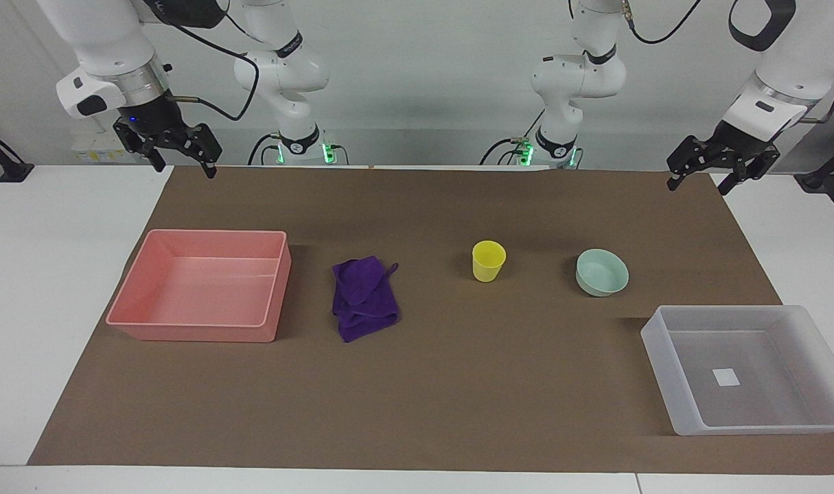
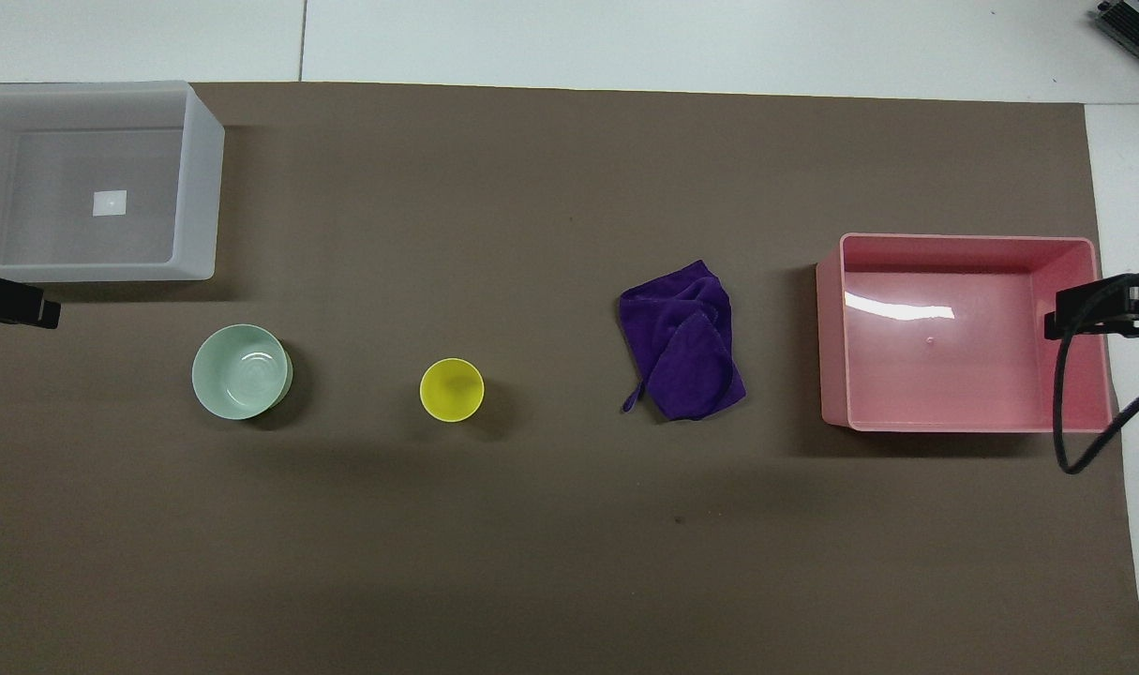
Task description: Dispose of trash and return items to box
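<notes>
Facing view: both arms wait, raised at the robots' edge of the counter (image 1: 60,274). The right tool (image 1: 183,156) hangs over the mat's (image 1: 458,384) corner at the right arm's end, its forearm slanting down from above and its two fingers spread apart with nothing between them. The left tool (image 1: 712,171) hangs over the mat's corner at the left arm's end, tilted, fingers likewise apart and empty. On the mat a row runs across the middle: the pink tray (image 1: 132,302) at the right arm's end, the crumpled purple rag (image 1: 364,298) just beside it, then the upright yellow cup (image 1: 489,261), then the mint bowl (image 1: 602,272). The rag, cup and bowl are apart from one another. The frosted box (image 1: 660,363) with its white sticker (image 1: 725,377) sits at the left arm's end, farther from the robots than the bowl, and holds nothing else.

Overhead view: only a tip of each tool shows at the edges, the left tool (image 2: 11,305) just over the mat near the box (image 2: 199,187), the right tool (image 2: 1108,309) over the pink tray's (image 2: 831,328) outer wall, a black cable (image 2: 1066,412) looping beneath it. The bowl (image 2: 241,371), cup (image 2: 452,390) and rag (image 2: 683,342) lie in line, the rag's loop pointing toward the robots. The pink tray is bare inside.
</notes>
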